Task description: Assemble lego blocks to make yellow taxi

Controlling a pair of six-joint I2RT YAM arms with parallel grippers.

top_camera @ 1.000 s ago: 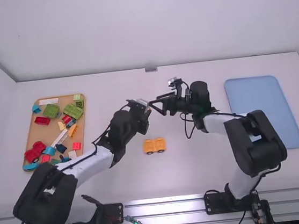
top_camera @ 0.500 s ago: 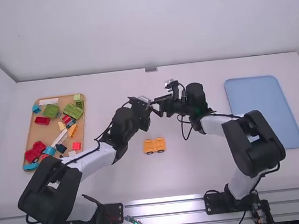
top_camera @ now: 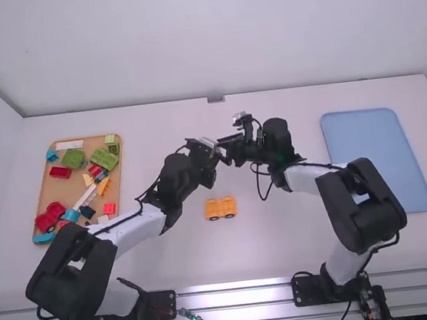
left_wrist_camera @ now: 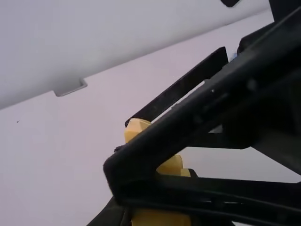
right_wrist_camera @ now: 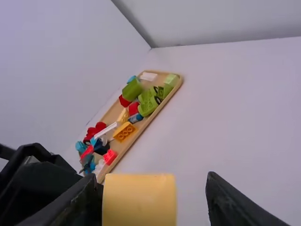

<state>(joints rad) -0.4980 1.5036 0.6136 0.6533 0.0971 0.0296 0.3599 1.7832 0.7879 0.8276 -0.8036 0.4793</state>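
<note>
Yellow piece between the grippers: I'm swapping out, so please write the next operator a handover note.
Left gripper: shut on the yellow piece.
Right gripper: open, fingers astride that piece.
Wheeled orange-yellow piece: on the table, between the wooden tray of bricks and the blue tray.
Done: yellow piece lifted, not yet on the wheeled one.
Left: probably hand over to the right gripper, then join them.

desk (top_camera: pixel 286 252): white. left tray (top_camera: pixel 56 186): tan; its blocks (top_camera: pixel 73 157): red, green, blue, white, orange. right tray (top_camera: pixel 376 161): solid blue. wheeled base (top_camera: pixel 220 205): orange-yellow, dark wheels (top_camera: pixel 214 218). raised block (right_wrist_camera: pixel 139 200): plain pale yellow.
</note>
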